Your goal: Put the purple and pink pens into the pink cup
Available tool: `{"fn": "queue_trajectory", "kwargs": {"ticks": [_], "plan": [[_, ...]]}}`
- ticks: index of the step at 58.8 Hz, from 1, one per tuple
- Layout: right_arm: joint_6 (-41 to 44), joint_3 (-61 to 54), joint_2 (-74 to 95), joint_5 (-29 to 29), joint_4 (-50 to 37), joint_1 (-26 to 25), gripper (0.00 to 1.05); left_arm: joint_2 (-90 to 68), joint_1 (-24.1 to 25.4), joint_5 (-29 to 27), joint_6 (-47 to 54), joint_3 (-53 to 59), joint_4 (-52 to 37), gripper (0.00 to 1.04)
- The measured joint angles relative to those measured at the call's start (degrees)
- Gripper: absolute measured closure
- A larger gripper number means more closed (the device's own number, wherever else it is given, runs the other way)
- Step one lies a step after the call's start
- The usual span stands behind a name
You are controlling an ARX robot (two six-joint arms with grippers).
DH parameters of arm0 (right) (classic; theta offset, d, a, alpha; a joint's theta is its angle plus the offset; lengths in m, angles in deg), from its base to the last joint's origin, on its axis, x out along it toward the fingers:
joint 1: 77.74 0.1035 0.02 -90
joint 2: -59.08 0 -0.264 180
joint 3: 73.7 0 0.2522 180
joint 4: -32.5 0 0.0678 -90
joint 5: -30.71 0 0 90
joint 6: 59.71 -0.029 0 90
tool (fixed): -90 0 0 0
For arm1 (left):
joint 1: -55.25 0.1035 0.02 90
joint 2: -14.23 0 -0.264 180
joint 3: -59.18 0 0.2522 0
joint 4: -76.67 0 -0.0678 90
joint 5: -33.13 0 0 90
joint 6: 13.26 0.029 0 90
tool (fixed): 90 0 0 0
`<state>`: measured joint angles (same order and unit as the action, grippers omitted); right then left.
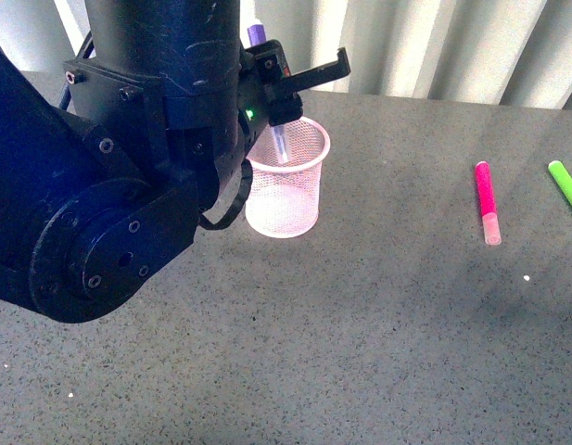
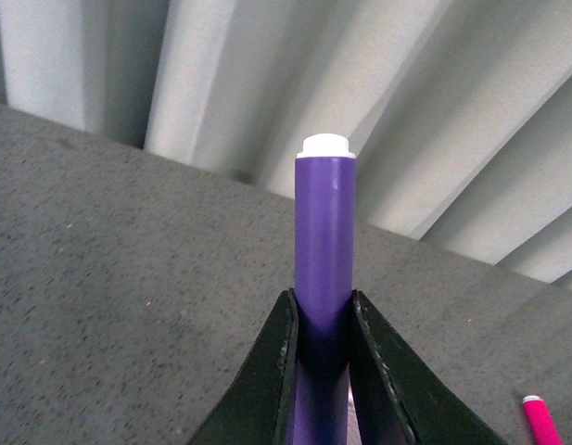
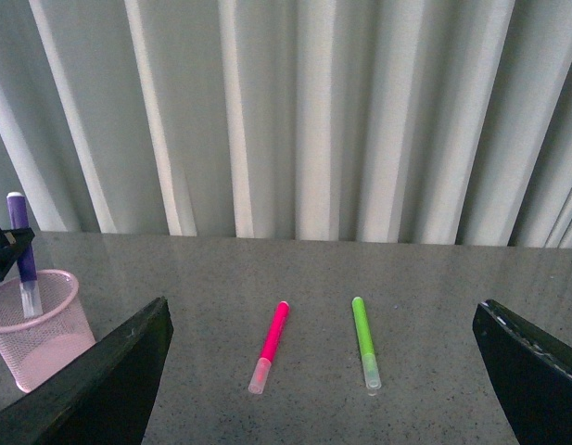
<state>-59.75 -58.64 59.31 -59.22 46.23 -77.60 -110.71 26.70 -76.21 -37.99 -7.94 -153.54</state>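
We read no text, brand or number anywhere. A small red patch (image 1: 286,69) on the left hand (image 1: 274,97) is too small to make out.

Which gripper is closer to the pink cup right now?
Left. The left gripper holds the purple pen directly over the pink cup; the right gripper is open, well away from it.

Thick marker pens: 3. One dark purple plastic marker (image 2: 324,241) sits between the fingers (image 2: 267,389) of the left gripper (image 2: 323,301). One magenta-pink marker (image 1: 487,199) and one lime-green marker (image 1: 565,188) lie well apart from any fingers. One pink wire-mesh cylindrical cup (image 1: 286,199) just below those fingers. Pale caps: probably 3.
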Motion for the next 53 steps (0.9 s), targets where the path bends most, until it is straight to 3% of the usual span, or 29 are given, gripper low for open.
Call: {"fn": "queue_trajectory", "kwargs": {"ticks": [4, 12, 23, 33, 36, 44, 48, 53], "plan": [[0.0, 0.0, 0.0, 0.0, 0.0, 0.0, 0.07, 0.7, 0.0, 0.0, -0.9, 1.3, 1.3, 0.78], [0.0, 0.0, 0.0, 0.0, 0.0, 0.0, 0.07, 3.4, -0.1, -1.6, -2.5, 5.2, 1.0, 0.44], [0.0, 0.0, 0.0, 0.0, 0.0, 0.0, 0.07, 8.7, 0.0, -1.5, -4.1, 7.9, 1.2, 0.06], [0.0, 0.0, 0.0, 0.0, 0.0, 0.0, 0.07, 16.3, 1.5, 1.0, -4.5, 10.2, 7.1, 0.07], [0.0, 0.0, 0.0, 0.0, 0.0, 0.0, 0.07, 20.0, 2.2, 3.5, -3.0, 10.4, 13.4, 0.07], [0.0, 0.0, 0.0, 0.0, 0.0, 0.0, 0.07, 32.8, 4.2, 18.6, 10.7, 14.3, 37.0, 0.07], [0.0, 0.0, 0.0, 0.0, 0.0, 0.0, 0.07, 39.2, 5.7, 20.6, 16.4, 18.6, 44.1, 0.07], [0.0, 0.0, 0.0, 0.1, 0.0, 0.0, 0.07, 44.7, 7.1, 20.6, 20.0, 22.1, 45.9, 0.07]]}}
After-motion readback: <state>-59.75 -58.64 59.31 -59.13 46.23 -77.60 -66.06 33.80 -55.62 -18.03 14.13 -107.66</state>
